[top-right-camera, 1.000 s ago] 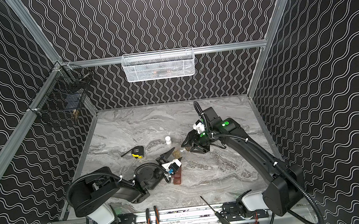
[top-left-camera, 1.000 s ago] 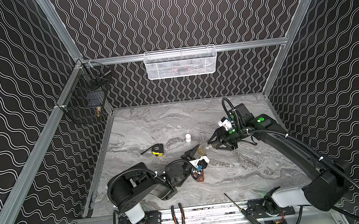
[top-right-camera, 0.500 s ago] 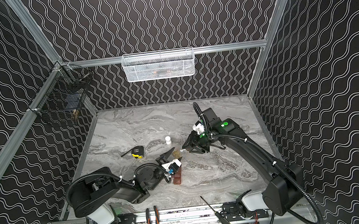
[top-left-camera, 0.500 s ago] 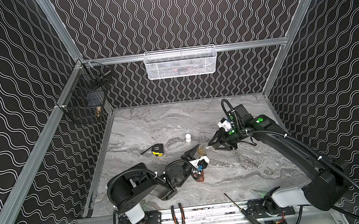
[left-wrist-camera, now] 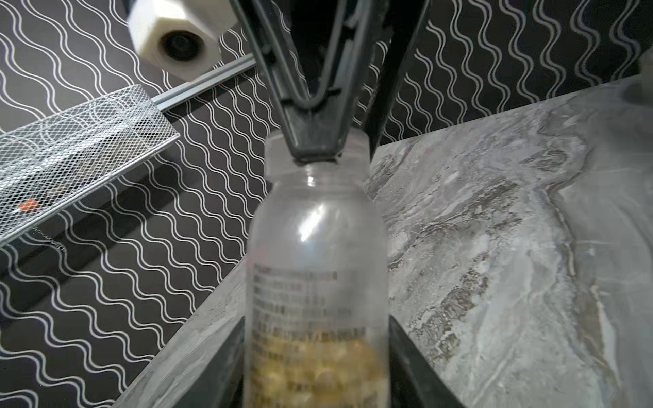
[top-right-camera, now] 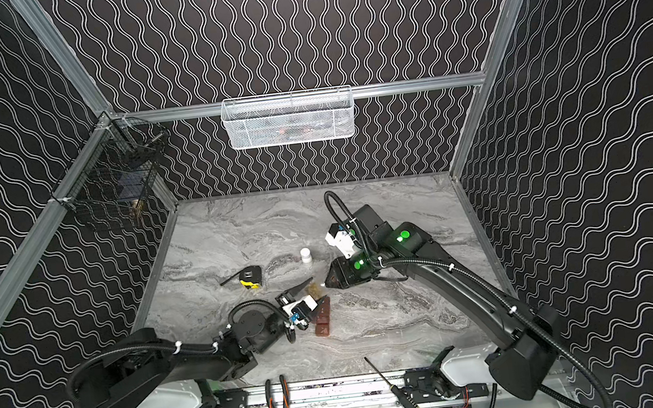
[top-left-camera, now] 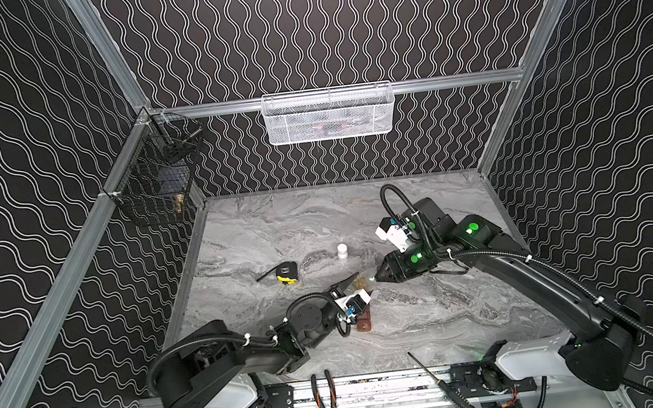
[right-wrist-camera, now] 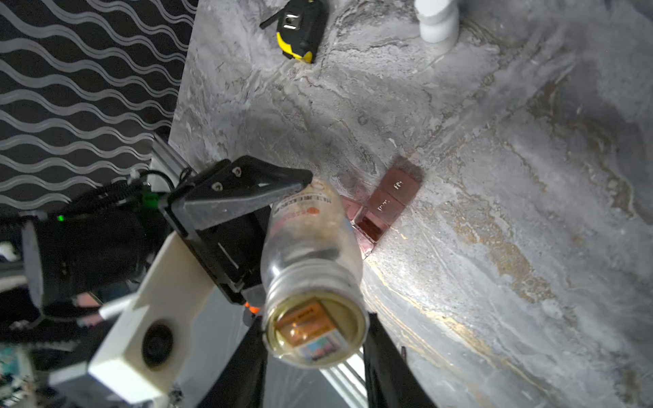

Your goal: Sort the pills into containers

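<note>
A clear pill bottle (left-wrist-camera: 314, 254) with yellow pills (left-wrist-camera: 314, 367) at its bottom is held above the table. My left gripper (left-wrist-camera: 318, 353) is shut on its lower body. My right gripper (right-wrist-camera: 314, 339) is shut on the bottle's mouth end, its fingers (left-wrist-camera: 311, 141) pinching the neck. In both top views the two grippers meet tip to tip, left (top-left-camera: 357, 283) and right (top-left-camera: 377, 278). The containers (right-wrist-camera: 388, 201) lie on the table just under the bottle, a reddish-brown strip (top-right-camera: 323, 318); the compartment nearest the bottle looks open.
A white cap (top-left-camera: 342, 250) stands on the marble table behind the grippers. A black-and-yellow tape measure (top-left-camera: 286, 272) lies to its left. Pliers (top-left-camera: 325, 402) and a screwdriver (top-left-camera: 441, 384) rest on the front rail. A white mesh basket (top-left-camera: 329, 114) and a black wire basket (top-left-camera: 158, 178) hang on the walls.
My right gripper has moved left to the bottle's mouth and narrowed its jaws onto it. The left arm and the bottle have shifted slightly left and toward the front rail.
</note>
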Controlling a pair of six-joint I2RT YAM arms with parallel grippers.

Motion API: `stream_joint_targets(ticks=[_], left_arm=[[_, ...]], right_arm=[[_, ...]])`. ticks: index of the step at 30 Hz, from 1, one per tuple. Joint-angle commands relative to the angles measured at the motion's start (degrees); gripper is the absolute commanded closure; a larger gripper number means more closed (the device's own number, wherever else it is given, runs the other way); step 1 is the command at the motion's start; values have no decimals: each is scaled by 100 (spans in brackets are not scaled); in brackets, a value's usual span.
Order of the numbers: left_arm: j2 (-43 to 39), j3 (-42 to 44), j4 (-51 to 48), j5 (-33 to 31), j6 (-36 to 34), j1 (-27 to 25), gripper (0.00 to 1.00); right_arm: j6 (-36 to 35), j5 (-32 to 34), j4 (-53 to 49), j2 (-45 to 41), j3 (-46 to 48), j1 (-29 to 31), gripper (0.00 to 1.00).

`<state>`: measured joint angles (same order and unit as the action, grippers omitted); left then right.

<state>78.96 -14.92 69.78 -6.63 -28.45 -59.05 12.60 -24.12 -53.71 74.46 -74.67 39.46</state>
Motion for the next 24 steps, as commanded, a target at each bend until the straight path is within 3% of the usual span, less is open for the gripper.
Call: stream_joint_targets(ticks=[1,10,24], left_arm=[[-291,72,-123,635,172,-28,100],[-695,174,-494,660,189,-28,100],[-476,139,-233,550,94,-28,100]], right_arm=[[-1246,-71,361,-267,164,129,66],[-2616,-57,278,-578,255,175,67],[-2878,203,251,-579,269,312,66]])
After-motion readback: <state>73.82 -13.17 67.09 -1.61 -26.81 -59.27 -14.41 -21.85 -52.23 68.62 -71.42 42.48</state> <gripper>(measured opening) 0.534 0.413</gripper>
